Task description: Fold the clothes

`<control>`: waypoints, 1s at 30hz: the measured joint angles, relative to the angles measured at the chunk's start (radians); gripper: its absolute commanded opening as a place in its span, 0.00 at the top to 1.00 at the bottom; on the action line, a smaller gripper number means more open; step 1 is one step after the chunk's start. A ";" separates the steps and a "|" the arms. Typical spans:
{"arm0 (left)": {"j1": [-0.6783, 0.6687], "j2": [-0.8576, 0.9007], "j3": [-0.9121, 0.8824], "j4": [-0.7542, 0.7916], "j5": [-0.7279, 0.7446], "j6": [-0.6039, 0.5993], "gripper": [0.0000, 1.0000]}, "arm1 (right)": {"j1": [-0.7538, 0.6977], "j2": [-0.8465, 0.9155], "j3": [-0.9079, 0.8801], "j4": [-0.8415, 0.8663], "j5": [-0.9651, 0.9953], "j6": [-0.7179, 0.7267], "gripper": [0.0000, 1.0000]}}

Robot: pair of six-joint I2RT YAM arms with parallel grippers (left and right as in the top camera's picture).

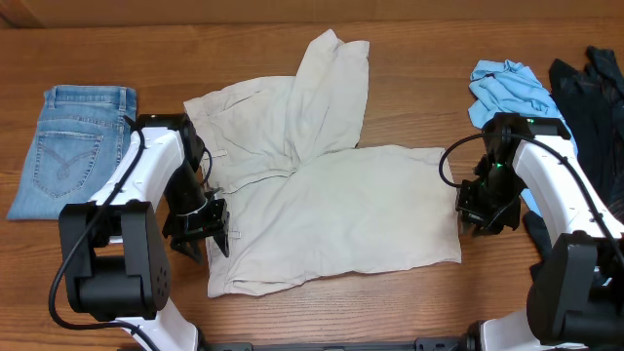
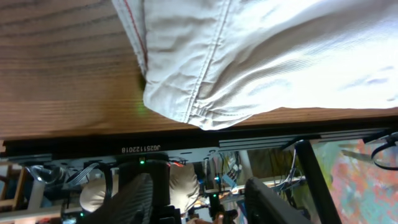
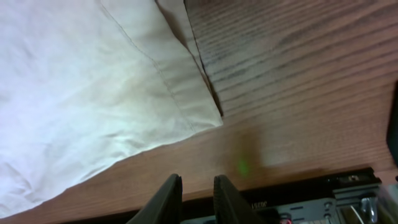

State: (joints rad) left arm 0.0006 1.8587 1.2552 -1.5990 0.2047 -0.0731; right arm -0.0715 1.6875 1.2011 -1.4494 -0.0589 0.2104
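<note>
The clothes are a pale beige pair of wide shorts [image 1: 341,219] lying flat mid-table, one leg [image 1: 331,93] thrown up and back toward the far side. My left gripper [image 1: 209,232] stands at the shorts' left edge, open, with nothing between its fingers [image 2: 134,202]. In the left wrist view a stitched hem corner of the shorts [image 2: 205,106] lies on the wood, apart from the left gripper [image 2: 202,208]. My right gripper [image 1: 481,220] is just off the shorts' right edge. Its jaws [image 3: 197,199] stand slightly apart over bare wood, empty, with the shorts' corner [image 3: 186,106] ahead.
Folded blue denim jeans [image 1: 73,146] lie at the far left. A crumpled light blue shirt [image 1: 512,88] and dark garments [image 1: 595,83] sit at the back right. The table's front edge [image 2: 186,134] runs close to both grippers.
</note>
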 measured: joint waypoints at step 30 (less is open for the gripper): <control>0.033 0.190 0.175 0.971 0.027 0.002 0.66 | 0.366 0.096 0.203 1.114 -0.187 -0.185 0.43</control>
State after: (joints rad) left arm 0.0338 2.0491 1.4300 -0.6281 0.2317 -0.0715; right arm 0.2943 1.7836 1.4040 -0.3351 -0.2459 0.0257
